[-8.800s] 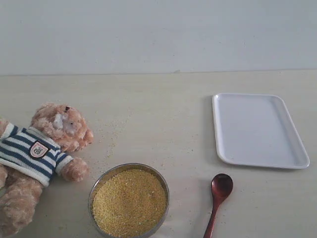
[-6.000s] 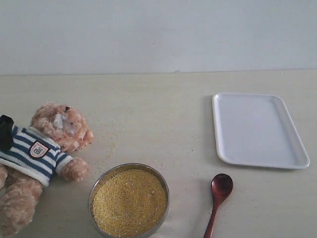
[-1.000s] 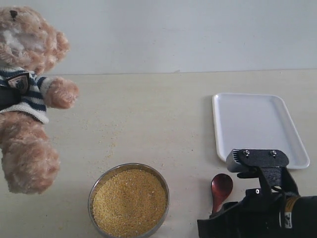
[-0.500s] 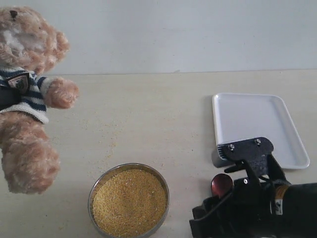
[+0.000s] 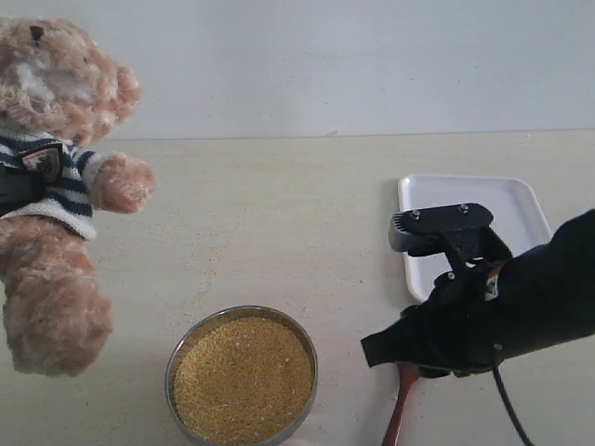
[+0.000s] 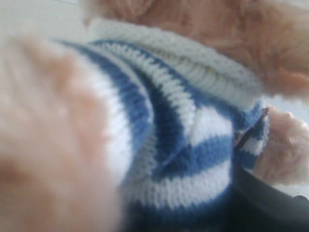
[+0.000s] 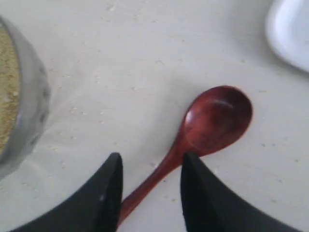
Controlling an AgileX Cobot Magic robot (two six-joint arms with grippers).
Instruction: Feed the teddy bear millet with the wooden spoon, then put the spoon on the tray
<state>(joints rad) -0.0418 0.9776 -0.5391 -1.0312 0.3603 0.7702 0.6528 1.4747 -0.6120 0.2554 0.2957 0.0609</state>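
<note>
- The left claw (image 5: 11, 190) is clenching the teddy bear (image 5: 70, 181) by its striped shirt, holding it upright and clear of the table (image 5: 279, 214). Up close, one dark finger (image 6: 263, 205) is pressing into a blur of knit and fur.
- The millet (image 5: 244, 379) is lying heaped in a round metal bowl (image 5: 175, 358), lower than the left claw and towards the middle. It is also near the right claw, on the bear's side of it. A few loose grains are lying on the table between the bear and the bowl.
- The right claw (image 7: 152, 162) is standing released over the wooden spoon (image 7: 212, 118), jaws spread and gripping nothing. The spoon is lying flat on the table, its thin handle running between the two black fingers and its oval bowl showing just past the fingertips.
- The tray (image 5: 507, 200) is sitting just beyond the right claw, on the far side of it from the bowl, and the dark arm is covering part of it.
</note>
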